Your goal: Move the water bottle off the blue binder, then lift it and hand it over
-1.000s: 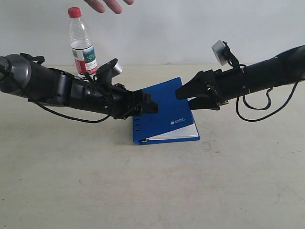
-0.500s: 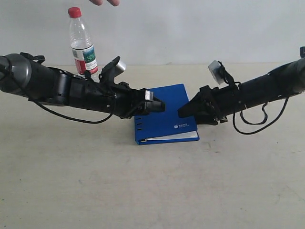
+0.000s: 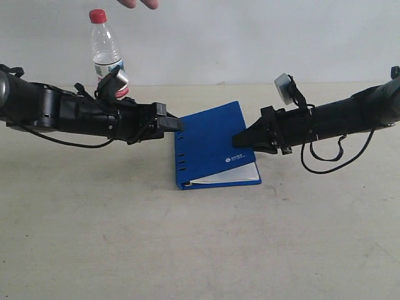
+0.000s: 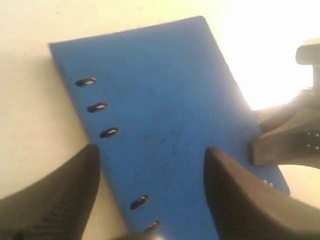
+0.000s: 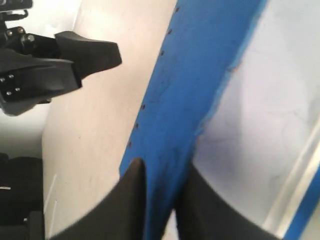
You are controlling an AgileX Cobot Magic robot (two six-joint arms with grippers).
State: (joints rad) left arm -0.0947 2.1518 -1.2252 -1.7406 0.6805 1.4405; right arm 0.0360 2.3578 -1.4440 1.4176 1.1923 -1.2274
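The water bottle (image 3: 107,53) stands upright at the back left, red cap on; my left arm hides its base. The blue binder (image 3: 212,147) lies mid-table, its cover tilted up on the right side over the white pages (image 3: 232,175). My right gripper (image 3: 240,139) is shut on the cover's edge, and in the right wrist view it (image 5: 162,175) pinches the blue cover (image 5: 190,90) beside the pages (image 5: 265,125). My left gripper (image 3: 174,124) is open by the spine edge. In the left wrist view it (image 4: 150,165) hangs over the slotted cover (image 4: 165,100) with nothing held.
A person's hand (image 3: 140,3) shows at the top edge above the bottle. The beige table (image 3: 187,250) stretches bare in front of the binder. Cables (image 3: 325,162) hang below my right arm.
My left gripper has drawn back left, off the binder toward its spine. My right gripper dipped to the cover's right edge, shut on it and raised that side.
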